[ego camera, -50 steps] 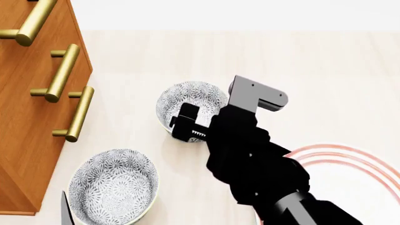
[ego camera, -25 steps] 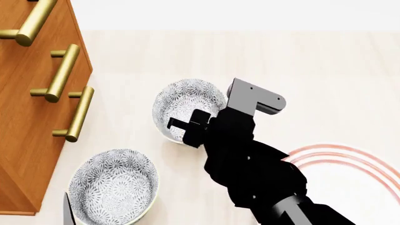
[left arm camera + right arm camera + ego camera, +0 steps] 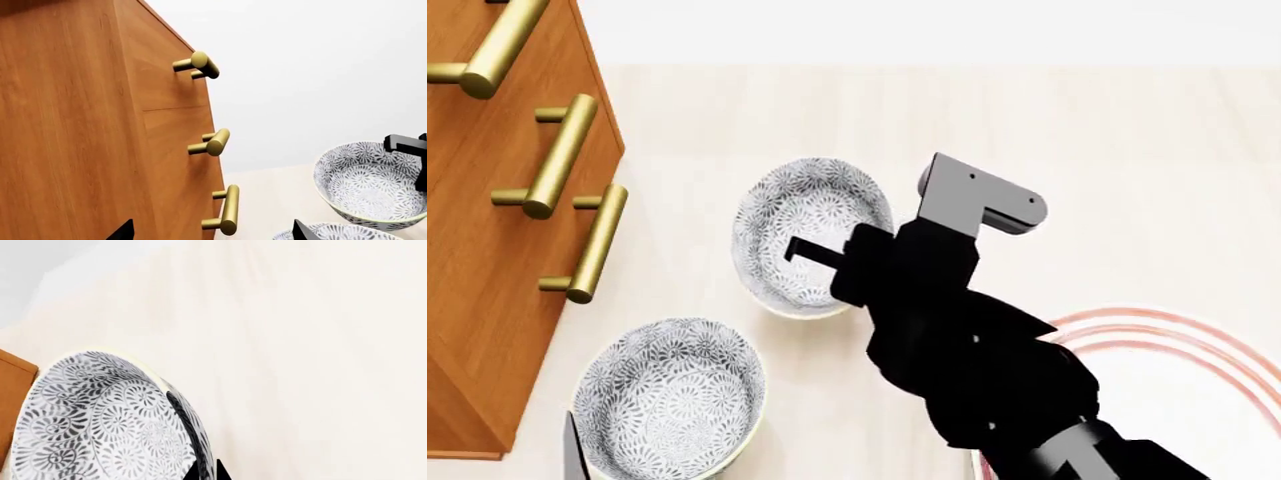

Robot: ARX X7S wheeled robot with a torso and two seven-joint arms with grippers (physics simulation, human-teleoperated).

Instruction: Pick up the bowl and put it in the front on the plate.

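The bowl (image 3: 805,236) has tilted, lifted by the right pincer (image 3: 827,255).

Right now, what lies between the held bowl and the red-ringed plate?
In the head view, only bare pale tabletop and the right arm above it. The right pincer grips the bowl; the plate sits nearer the robot.
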